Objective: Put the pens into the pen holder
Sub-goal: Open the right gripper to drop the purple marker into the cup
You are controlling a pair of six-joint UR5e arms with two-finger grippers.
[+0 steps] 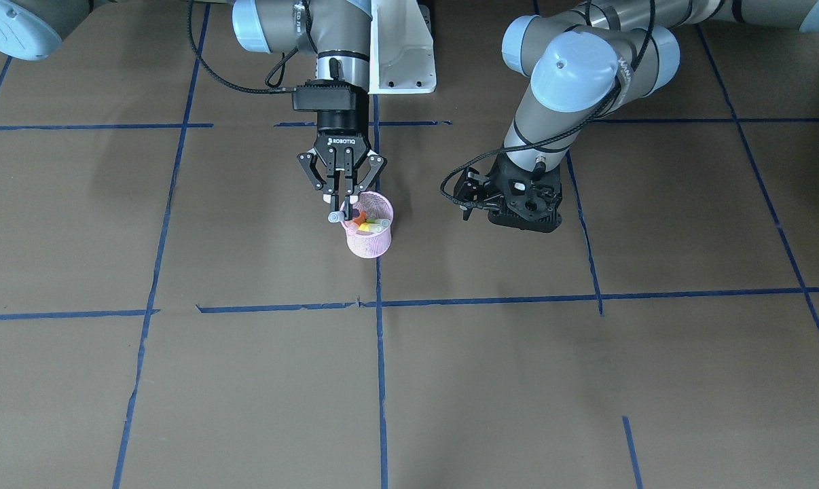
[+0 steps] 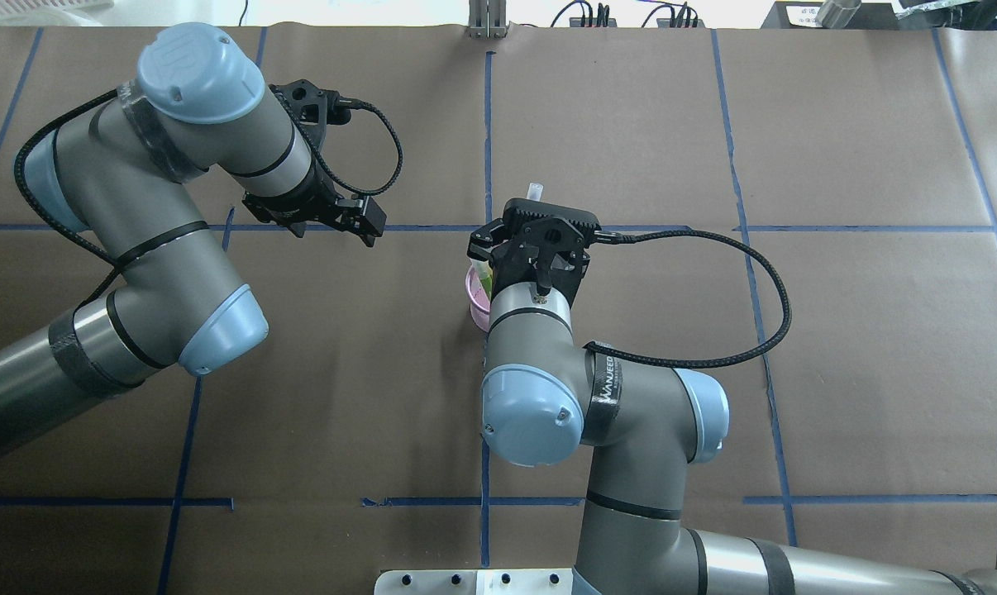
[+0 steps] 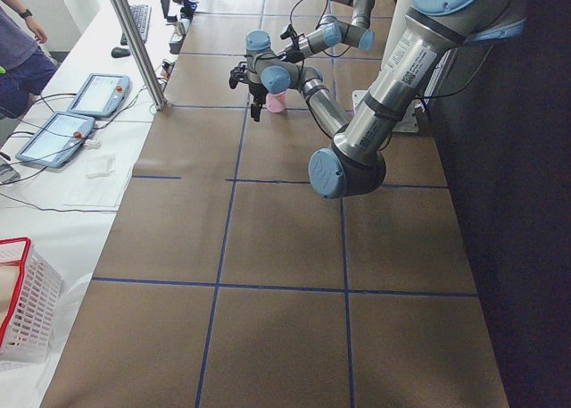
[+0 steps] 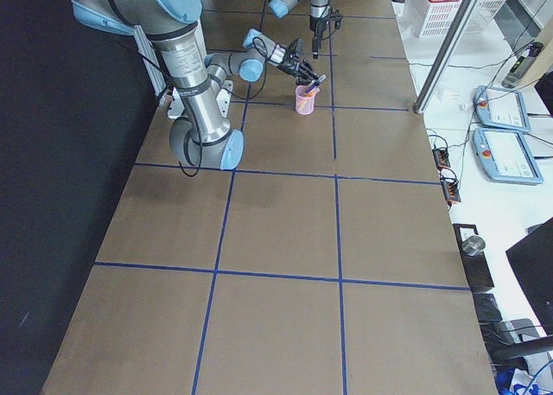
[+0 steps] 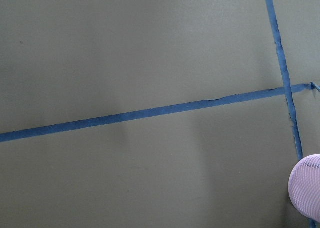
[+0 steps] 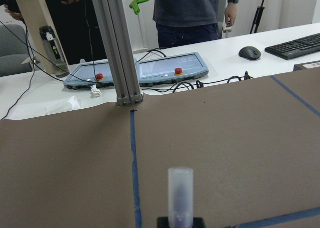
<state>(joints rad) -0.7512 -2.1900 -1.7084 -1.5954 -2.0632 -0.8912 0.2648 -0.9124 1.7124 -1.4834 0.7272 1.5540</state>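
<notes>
Mid-table, pen holder (image 1: pixel 370 244) w/ 3 pens (image 1: pixel 367 227); R end effector (image 1: pixel 345 211) gripping purple pen (image 1: pixel 335 216).

Pen holder (image 1: pixel 370 234) stands on table (image 1: pixel 450 380) near its middle, pens (image 1: pixel 374 224) leaning inside. Right gripper (image 1: pixel 342 204) sits over the holder's rim on the robot's right, held pen (image 1: pixel 335 217) between its fingers, lower end inside the holder. Left gripper (image 1: pixel 518 210) is beside the holder on the robot's left, apart.

Robotics lab: teach pendants (image 6: pixel 170 68), keyboard (image 6: pixel 295 44), tape-gridded table (image 1: pixel 246 380).
</notes>
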